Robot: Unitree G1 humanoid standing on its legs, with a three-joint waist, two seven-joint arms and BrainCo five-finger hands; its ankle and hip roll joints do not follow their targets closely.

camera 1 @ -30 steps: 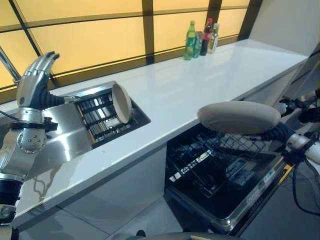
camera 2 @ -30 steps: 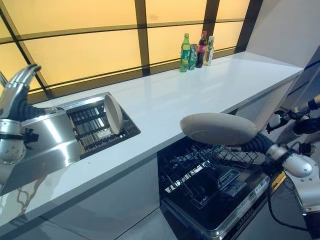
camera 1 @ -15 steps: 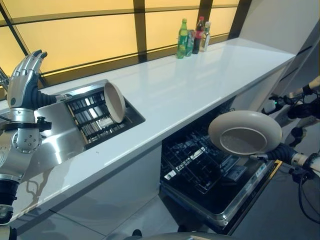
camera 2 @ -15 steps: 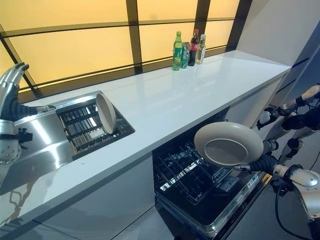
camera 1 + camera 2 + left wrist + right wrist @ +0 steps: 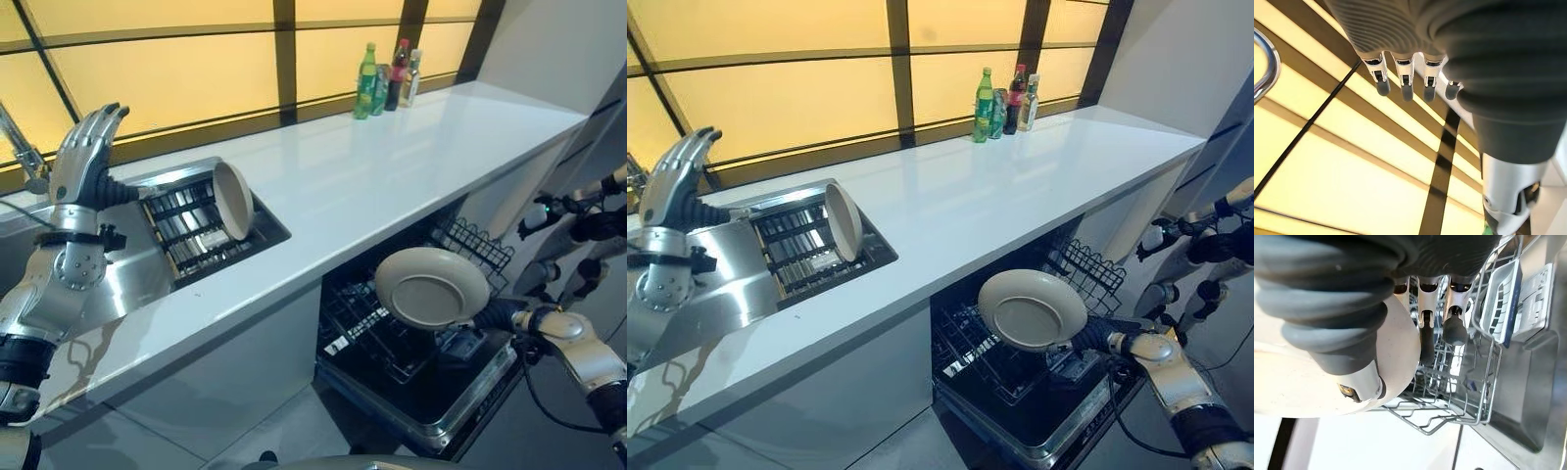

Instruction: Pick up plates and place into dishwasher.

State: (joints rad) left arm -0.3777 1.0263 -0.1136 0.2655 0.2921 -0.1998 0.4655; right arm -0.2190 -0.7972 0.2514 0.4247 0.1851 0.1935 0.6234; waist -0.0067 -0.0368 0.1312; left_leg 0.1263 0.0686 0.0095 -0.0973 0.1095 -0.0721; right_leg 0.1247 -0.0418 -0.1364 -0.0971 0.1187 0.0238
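A beige plate (image 5: pixel 431 287) hangs tilted on edge over the open dishwasher's wire rack (image 5: pixel 364 331), its underside turned toward me. My right hand (image 5: pixel 1097 336) is shut on the plate's rim from behind. In the right wrist view the thumb (image 5: pixel 1359 382) presses one side of the plate (image 5: pixel 1312 387) and the fingers (image 5: pixel 1454 328) reach past the other side, above the rack (image 5: pixel 1464 396). A second beige plate (image 5: pixel 233 201) stands on edge in the sink's drying rack (image 5: pixel 191 230). My left hand (image 5: pixel 86 157) is raised open above the sink, fingers (image 5: pixel 1403 83) straight.
The dishwasher door (image 5: pixel 446 416) lies folded down below the white countertop (image 5: pixel 372 176). A raised wire rack section (image 5: pixel 475 245) stands at the dishwasher's far side. Bottles (image 5: pixel 387 76) stand at the counter's back by the window. A faucet (image 5: pixel 20 137) rises behind my left hand.
My right hand has carried the plate down and inward over the dishwasher rack, tipping it from flat to on edge. The camera shifted a little; my left hand stays raised.
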